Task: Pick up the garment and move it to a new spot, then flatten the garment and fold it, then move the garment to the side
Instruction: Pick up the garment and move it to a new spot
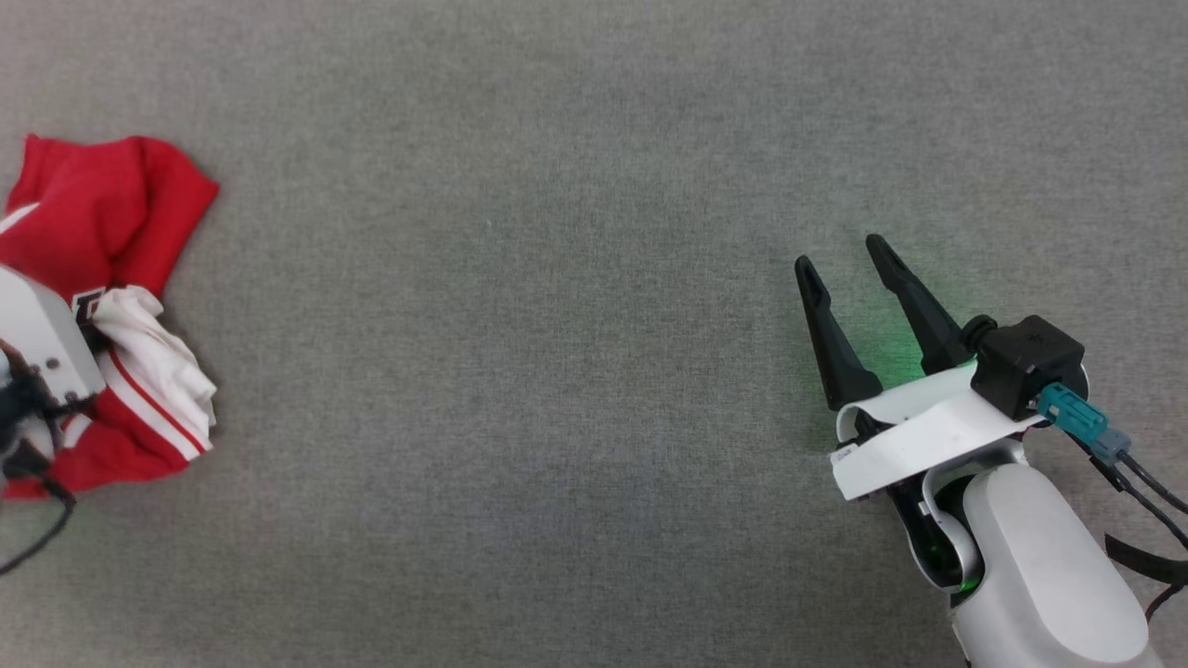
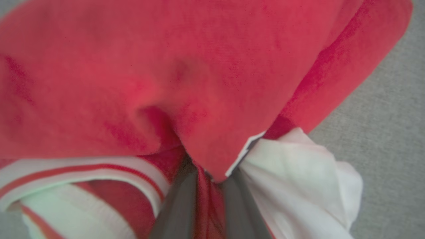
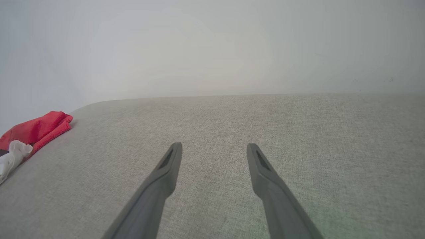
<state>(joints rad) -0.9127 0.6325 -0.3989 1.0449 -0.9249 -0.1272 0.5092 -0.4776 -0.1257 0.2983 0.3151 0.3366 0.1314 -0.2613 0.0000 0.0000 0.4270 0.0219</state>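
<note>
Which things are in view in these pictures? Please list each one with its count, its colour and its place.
garment: one, red with white sleeves and red-and-white striped trim, crumpled at the left edge of the head view
surface: one, grey woven cloth, under the garment and both arms
wall: one, pale, behind the surface in the right wrist view
left gripper: one, dark fingers, shut on a red fold of the garment
right gripper: one, dark fingers, open, lower right of the head view, far from the garment
connector: one, teal, on the right wrist
cables: a few, black, running from the connector
</note>
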